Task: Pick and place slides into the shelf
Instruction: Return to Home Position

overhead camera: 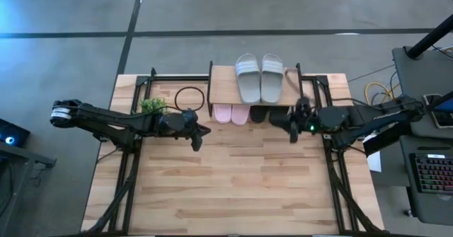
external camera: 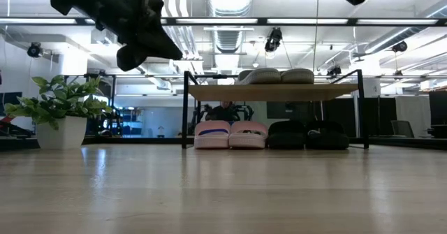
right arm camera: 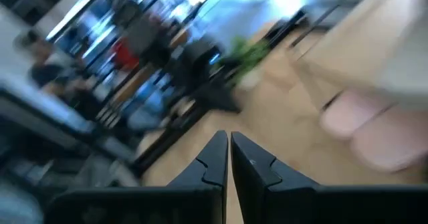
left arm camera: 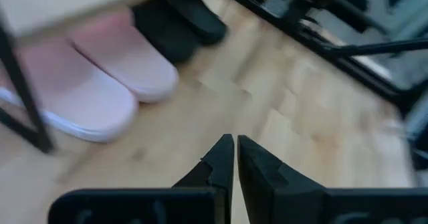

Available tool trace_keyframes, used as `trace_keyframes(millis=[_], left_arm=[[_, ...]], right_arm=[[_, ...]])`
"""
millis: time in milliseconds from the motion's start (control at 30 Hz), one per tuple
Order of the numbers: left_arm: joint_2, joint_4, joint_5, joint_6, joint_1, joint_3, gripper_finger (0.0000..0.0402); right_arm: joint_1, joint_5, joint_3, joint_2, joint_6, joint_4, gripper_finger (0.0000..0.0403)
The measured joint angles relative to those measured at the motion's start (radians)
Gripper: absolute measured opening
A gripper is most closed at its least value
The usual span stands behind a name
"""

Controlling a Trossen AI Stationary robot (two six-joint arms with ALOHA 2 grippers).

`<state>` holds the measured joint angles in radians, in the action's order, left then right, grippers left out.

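Note:
The shelf [overhead camera: 225,87] stands at the table's far edge. A light grey pair of slides [overhead camera: 260,76] lies soles down on its plank top. On the table under the plank stand a pale pink pair [external camera: 230,134] to the left and a black pair [external camera: 307,134] to the right. My left gripper [overhead camera: 198,134] hovers shut above the table, left of the shelf's front and near the pink slides [left arm camera: 100,83]. My right gripper [overhead camera: 294,127] hangs shut in the air, right of the shelf's front. Neither gripper has anything between its fingers.
A small green plant in a white pot [external camera: 59,112] stands at the far left beside the shelf, with a black cable loop [overhead camera: 190,97] between them. Bare wooden tabletop [overhead camera: 233,187] stretches across the near half. Black frame rails run along both table sides.

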<state>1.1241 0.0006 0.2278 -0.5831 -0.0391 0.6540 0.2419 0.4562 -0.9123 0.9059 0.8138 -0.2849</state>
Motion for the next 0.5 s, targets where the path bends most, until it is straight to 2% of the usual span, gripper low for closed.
trace_keyframes(millis=[100, 267, 333, 500], left_arm=[[-0.001, 0.000, -0.096, -0.013, 0.000, 0.002, 0.0006], [-0.001, 0.010, -0.158, -0.014, -0.001, -0.002, 0.0006], [-0.001, 0.011, -0.158, -0.014, -0.001, -0.002, 0.0006], [-0.001, 0.023, -0.158, -0.014, 0.000, 0.002, 0.0006]], right_arm=[[0.015, -0.082, 0.047, 0.008, 0.008, 0.064, 0.0013], [0.038, -0.107, 0.284, -0.029, 0.025, 0.339, 0.0013], [0.034, -0.130, 0.363, -0.090, 0.010, 0.399, 0.0013], [0.016, -0.115, 0.508, -0.340, -0.062, 0.394, 0.0013]])
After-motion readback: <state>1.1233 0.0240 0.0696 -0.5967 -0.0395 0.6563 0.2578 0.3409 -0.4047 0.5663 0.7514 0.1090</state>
